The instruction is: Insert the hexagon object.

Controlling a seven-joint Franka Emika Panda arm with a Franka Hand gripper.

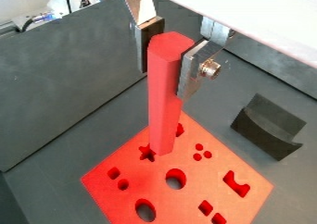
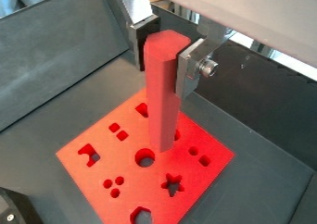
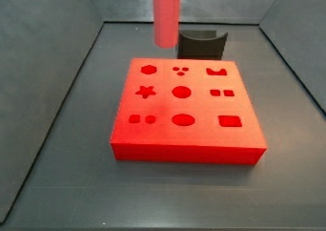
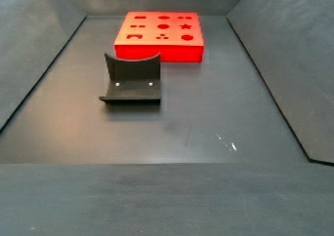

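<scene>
Red-pink hexagon object [image 1: 165,89] hung upright, clamped between my gripper [image 1: 166,61] fingers [image 1: 196,68] above the board [image 3: 186,115]; black block [image 3: 201,44] stood just behind.

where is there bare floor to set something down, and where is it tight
Most free: the dark grey floor in front of the small black notched block, out to both side walls. Tight: the far end, where the flat red board with shaped holes sits. The gripper holds the long red-pink peg upright above that board.

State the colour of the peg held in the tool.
Red-pink peg, clearest in a wrist view, clamped in the tool.
</scene>
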